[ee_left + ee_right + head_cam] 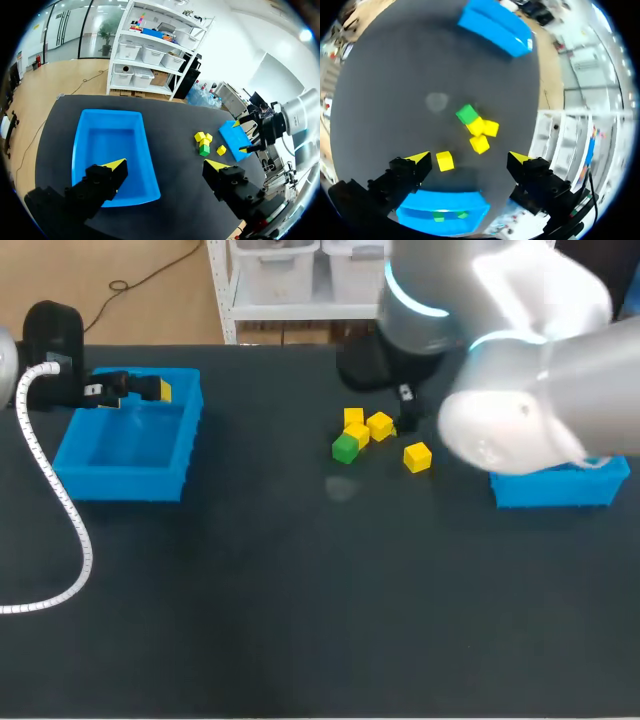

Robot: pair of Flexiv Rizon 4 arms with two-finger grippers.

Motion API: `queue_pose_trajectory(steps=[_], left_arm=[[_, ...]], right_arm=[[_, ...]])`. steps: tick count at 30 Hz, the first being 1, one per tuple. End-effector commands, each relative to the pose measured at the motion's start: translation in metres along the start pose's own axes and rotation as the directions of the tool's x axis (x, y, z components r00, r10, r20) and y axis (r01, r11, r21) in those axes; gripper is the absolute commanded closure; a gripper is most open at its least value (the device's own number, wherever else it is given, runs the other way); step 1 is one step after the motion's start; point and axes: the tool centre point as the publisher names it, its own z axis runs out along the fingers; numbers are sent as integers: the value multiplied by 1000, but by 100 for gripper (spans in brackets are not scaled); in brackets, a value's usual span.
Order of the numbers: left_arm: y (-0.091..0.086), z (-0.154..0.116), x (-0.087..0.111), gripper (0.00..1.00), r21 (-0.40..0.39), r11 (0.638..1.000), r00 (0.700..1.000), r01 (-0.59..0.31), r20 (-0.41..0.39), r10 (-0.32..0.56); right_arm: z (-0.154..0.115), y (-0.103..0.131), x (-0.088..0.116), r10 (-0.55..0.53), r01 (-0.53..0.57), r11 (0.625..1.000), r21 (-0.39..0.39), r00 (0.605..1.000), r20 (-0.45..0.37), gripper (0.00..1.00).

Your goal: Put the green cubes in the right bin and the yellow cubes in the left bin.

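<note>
Four yellow cubes (380, 425) and one green cube (345, 448) are seen on the dark worktop (300, 590) between the two bins. No long axis can be given for them, and they are turned at slightly different angles. Three of the yellow ones are huddled together, with the green cube touching one of them on the side toward the left bin (130, 445). The fourth yellow cube (417, 456) lies apart, nearer the right bin (560, 485). The left tool (165, 167) is held wide apart and empty over the left bin, whose long axis runs away ahead of the fingers; the cubes lie well off to one side of it. The right tool (470, 159) is likewise spread wide with nothing gripped. The cluster is found just ahead of it, the fourth yellow cube beside one finger, and the right bin off to the right of it, where two more green cubes (438, 216) are lying.
</note>
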Motion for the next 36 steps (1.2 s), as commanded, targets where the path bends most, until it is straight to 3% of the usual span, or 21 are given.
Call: queue_pose_trajectory(steps=[1, 7, 14, 25, 30, 36], left_arm=[[2, 0, 2, 0, 11, 1000, 1000, -2, 7, 2], [2, 0, 2, 0, 11, 1000, 1000, -2, 7, 2], [2, 0, 2, 0, 11, 1000, 1000, -2, 7, 2], [2, 0, 2, 0, 11, 1000, 1000, -2, 7, 2], [2, 0, 2, 0, 11, 1000, 1000, -2, 7, 2], [2, 0, 2, 0, 11, 1000, 1000, -2, 7, 2]], right_arm=[[16, -6, -17, -575, 550, 813, -190, 809, -123, 0], [37, -6, -28, -680, 635, 723, -271, 723, -121, 0], [47, -2, -45, -729, 680, 665, -310, 681, -70, 0], [64, 1, -59, -692, 658, 684, -316, 722, 7, 0], [68, 10, -57, -679, 650, 686, -327, 734, 32, 0], [79, 11, -51, -633, 606, 715, -349, 773, 47, 0]])
